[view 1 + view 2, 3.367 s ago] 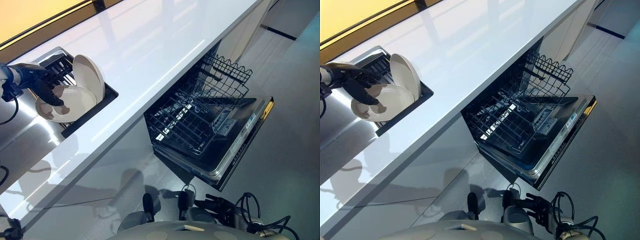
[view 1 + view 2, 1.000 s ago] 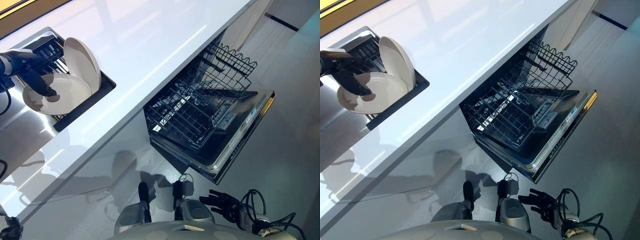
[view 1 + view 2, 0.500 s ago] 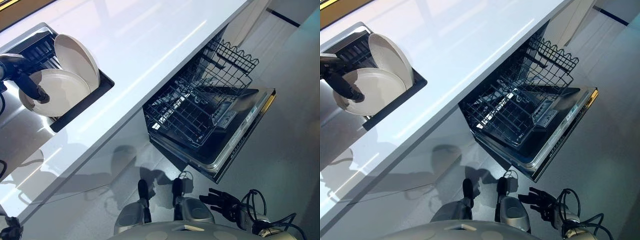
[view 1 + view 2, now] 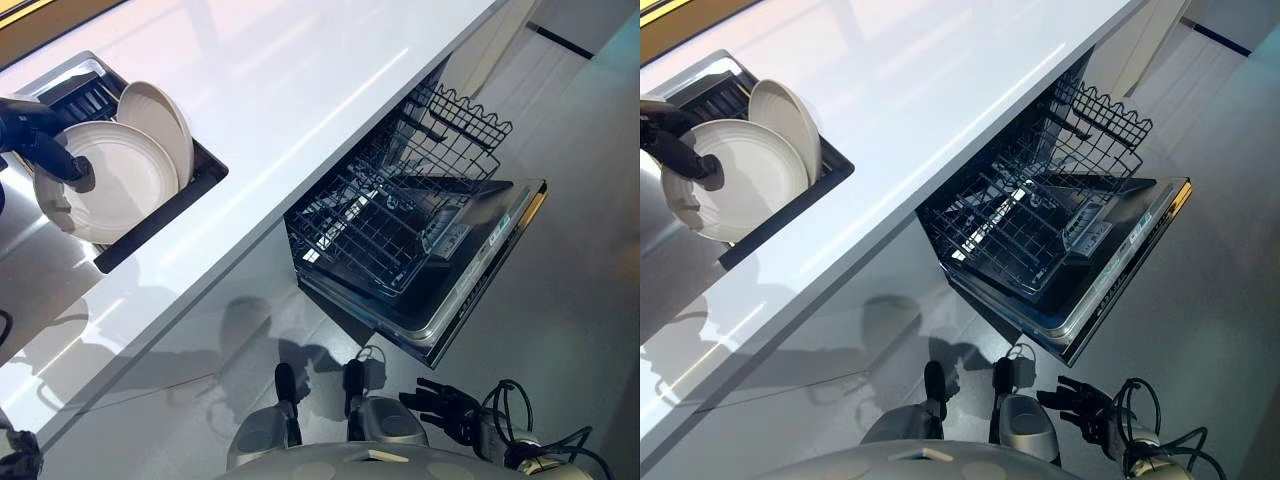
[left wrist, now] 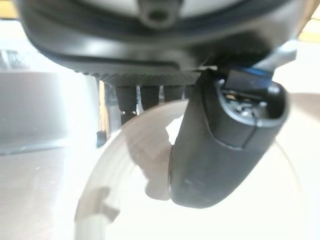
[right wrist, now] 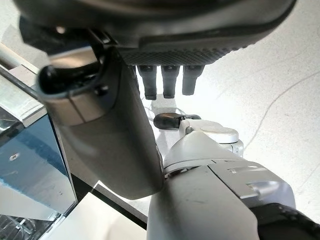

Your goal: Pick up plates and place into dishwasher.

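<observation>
A white plate [image 4: 115, 185] stands tilted up on edge at the sink, its face towards me. My left hand [image 4: 35, 140] is closing on its left rim, the thumb [image 5: 220, 145] across the plate's face [image 5: 125, 200] and the fingers behind it. A second white plate [image 4: 165, 120] leans upright just behind it in the dark dish rack [image 4: 205, 172]. The dishwasher's lower rack [image 4: 380, 225] is pulled out over the open door [image 4: 480, 285] and holds no plates. My right hand [image 4: 440, 405] hangs low by my side, fingers relaxed, holding nothing.
A long white counter [image 4: 300, 90] runs between the sink and the dishwasher. The steel drainboard [image 4: 30, 270] lies at the left. Grey floor spreads in front of the open door, which juts into the walkway.
My left hand has tipped the front plate up from lying nearly flat to standing on edge. The leaning plate and my right hand stay put.
</observation>
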